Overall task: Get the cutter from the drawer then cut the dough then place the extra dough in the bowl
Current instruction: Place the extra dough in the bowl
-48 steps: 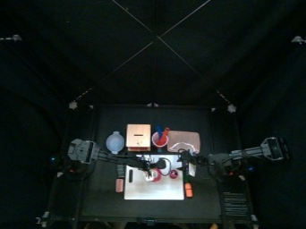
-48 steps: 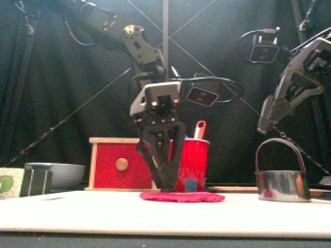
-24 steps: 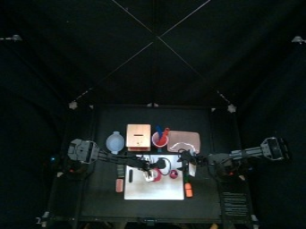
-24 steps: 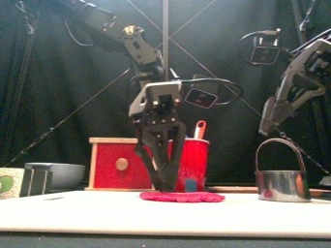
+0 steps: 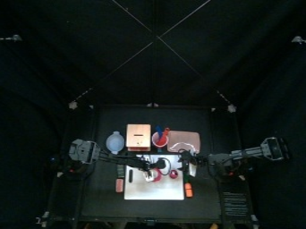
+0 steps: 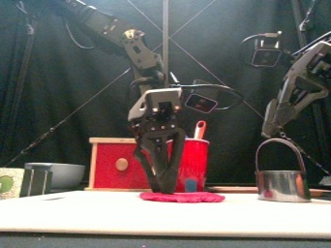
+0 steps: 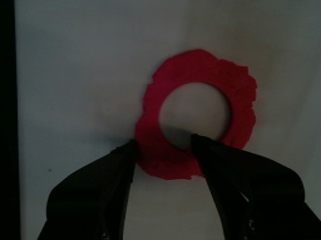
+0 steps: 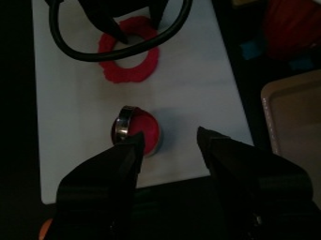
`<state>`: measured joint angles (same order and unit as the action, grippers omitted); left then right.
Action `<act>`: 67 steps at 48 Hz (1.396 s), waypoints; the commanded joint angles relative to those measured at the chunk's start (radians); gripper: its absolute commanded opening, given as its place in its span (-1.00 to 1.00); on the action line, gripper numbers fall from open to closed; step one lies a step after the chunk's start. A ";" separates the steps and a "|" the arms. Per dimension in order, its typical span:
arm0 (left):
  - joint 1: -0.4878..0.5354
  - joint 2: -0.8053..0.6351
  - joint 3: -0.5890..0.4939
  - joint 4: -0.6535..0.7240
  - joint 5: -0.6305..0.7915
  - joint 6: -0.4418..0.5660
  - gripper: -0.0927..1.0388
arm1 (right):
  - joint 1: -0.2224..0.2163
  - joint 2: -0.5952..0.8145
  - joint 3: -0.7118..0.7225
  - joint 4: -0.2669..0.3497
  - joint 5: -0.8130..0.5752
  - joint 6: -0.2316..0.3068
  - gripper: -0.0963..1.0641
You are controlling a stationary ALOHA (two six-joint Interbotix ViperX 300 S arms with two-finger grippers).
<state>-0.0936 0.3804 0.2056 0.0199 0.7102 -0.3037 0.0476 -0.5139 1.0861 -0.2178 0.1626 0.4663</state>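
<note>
A red dough ring [image 6: 181, 197] [image 7: 207, 98] lies flat on the white cutting board [image 5: 157, 190]. My left gripper [image 6: 162, 187] [image 7: 163, 148] has come down on it. Its jaws stand a little apart, one on each side of the ring's near band. The round metal cutter [image 6: 281, 176] [image 8: 130, 128] stands on the board to the right, wire handle up, with a red dough disc inside it. My right gripper [image 8: 170, 150] [image 6: 269, 124] hangs open above and beside the cutter, holding nothing.
Behind the board stand the blue-grey bowl [image 5: 114, 140] [image 6: 54, 175], the wooden box [image 5: 138, 135] with its red drawer front [image 6: 119, 164], the red cup [image 6: 195, 161] and the pink tray [image 5: 184, 139]. Small orange toys [image 5: 120, 184] lie beside the board.
My left gripper has stayed at the dough ring. The right arm has not moved sideways. The cutter has not moved.
</note>
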 commanded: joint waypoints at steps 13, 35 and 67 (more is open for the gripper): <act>0.002 -0.009 0.002 0.006 -0.002 -0.002 0.68 | -0.002 -0.012 -0.008 0.002 -0.006 0.002 0.62; 0.002 -0.009 0.008 0.018 0.002 -0.002 0.68 | -0.002 -0.012 -0.008 0.002 -0.006 0.003 0.62; 0.002 -0.009 0.014 0.026 0.005 0.000 0.43 | -0.003 -0.012 -0.006 0.002 -0.005 0.002 0.62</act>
<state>-0.0905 0.3789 0.2209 0.0476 0.7118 -0.3022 0.0476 -0.5139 1.0876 -0.2163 0.1626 0.4679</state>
